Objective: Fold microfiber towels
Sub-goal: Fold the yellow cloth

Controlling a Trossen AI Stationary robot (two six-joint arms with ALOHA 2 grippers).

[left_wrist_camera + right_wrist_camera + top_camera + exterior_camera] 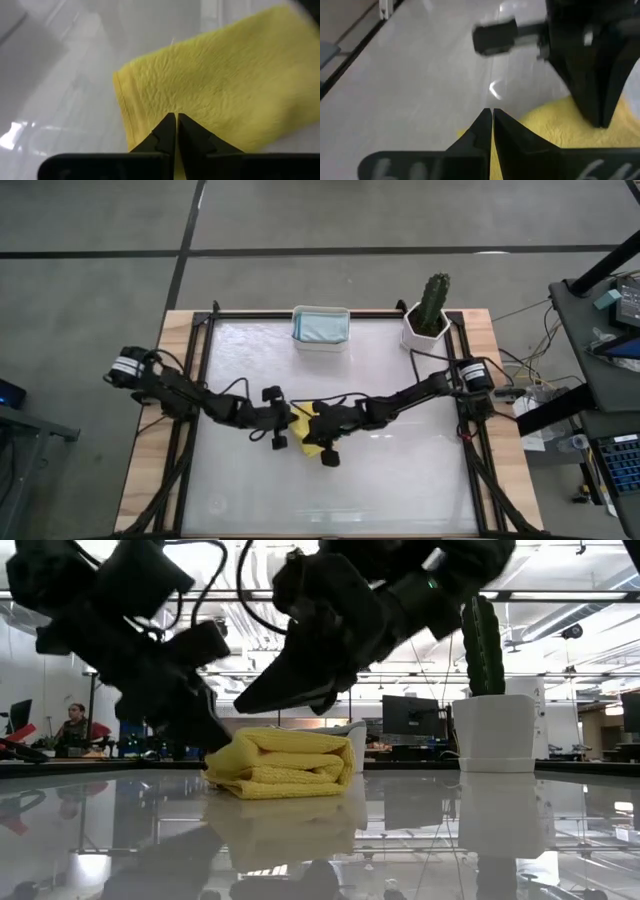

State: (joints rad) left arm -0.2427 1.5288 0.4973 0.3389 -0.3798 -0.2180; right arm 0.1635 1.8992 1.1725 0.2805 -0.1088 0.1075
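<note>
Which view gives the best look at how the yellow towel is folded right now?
The low view: the yellow towel sits side-on, its stacked layers plain. The left wrist view shows only its textured top face and one hemmed edge. The right wrist view catches a corner behind the other arm. In the high view, both arms cover most of it.

Two black jointed arms carry looping black cables.

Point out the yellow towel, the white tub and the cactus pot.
yellow towel (285, 765): low view, on the folded stack's front face.
white tub (321, 342): high view, on its near wall.
cactus pot (494, 735): low view, on the white pot's front.
</note>
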